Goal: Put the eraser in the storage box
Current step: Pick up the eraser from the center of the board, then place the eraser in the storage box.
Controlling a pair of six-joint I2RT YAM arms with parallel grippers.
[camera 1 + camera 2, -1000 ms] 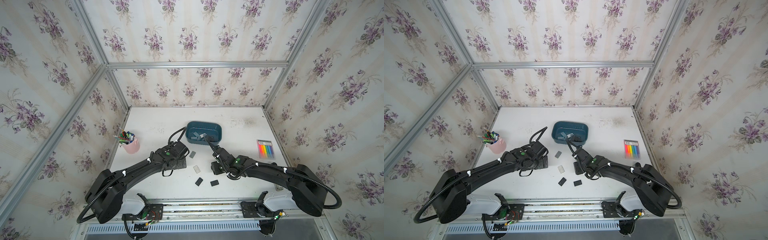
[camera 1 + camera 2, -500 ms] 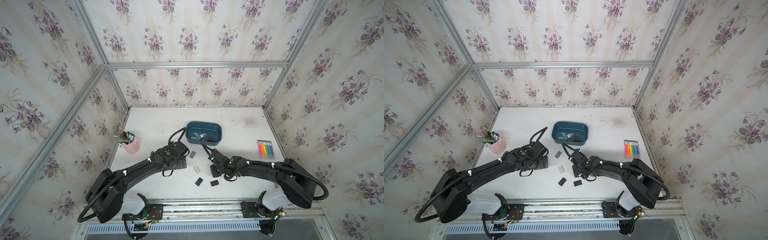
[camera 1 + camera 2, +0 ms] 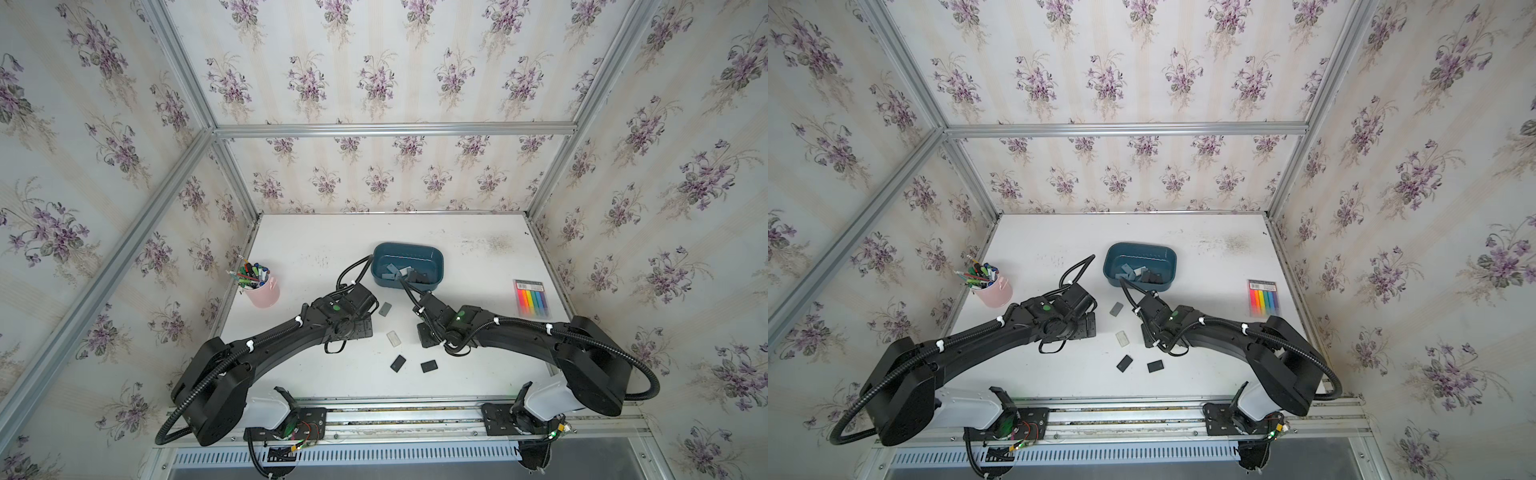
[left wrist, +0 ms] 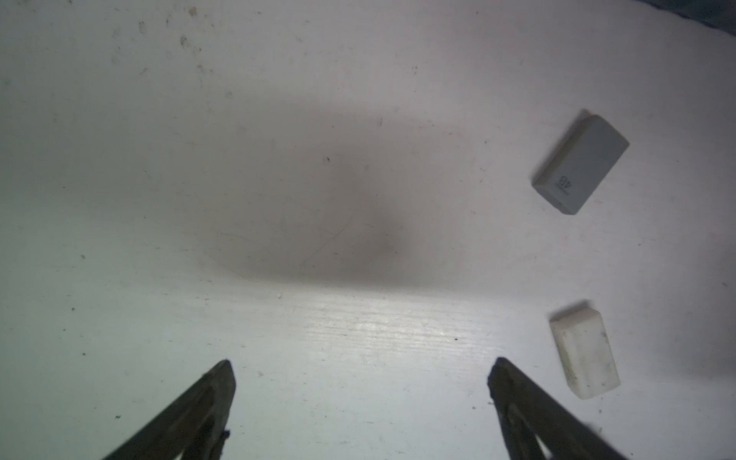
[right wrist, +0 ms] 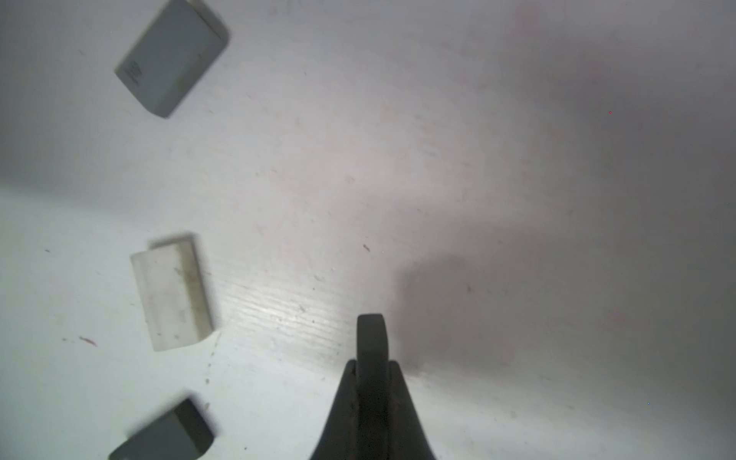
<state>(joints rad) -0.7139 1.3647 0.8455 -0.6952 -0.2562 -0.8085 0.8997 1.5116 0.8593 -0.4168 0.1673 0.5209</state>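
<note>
Left wrist view shows the left gripper [image 4: 362, 362] with its two dark pointy fingers spread wide apart over bare table. Off to one side lie a grey eraser [image 4: 579, 165], a smooth block with soft corners and "4B" printed on it, and a white eraser [image 4: 584, 354], which looks a bit dirty. Right wrist view shows the right gripper [image 5: 372, 342] with its fingers closed on a dark eraser. The same two blocks are beside it, and a black eraser [image 5: 163, 434] lies near them.

In both top views, four erasers lie flat on the table [image 3: 316, 241] between the two arms. One is grey, one is white and two are black. The second black eraser [image 3: 429, 366] is just beside the first. None of them touch.

The storage box [image 3: 407, 247] is a dark blue-green plastic tub with round corners, and it stands just behind them. A few more grey and dark blocks lie inside it, too small to count well.

The table is white and flat, with some scratches and smudges. Purple flowery wallpaper [image 3: 374, 83] covers the walls, and shiny metal bars [image 3: 390, 129] run along the corners. One pink cup [image 3: 262, 293] full of pens stands on the left side. One pack of rainbow strips [image 3: 532, 297] lies on the right.
</note>
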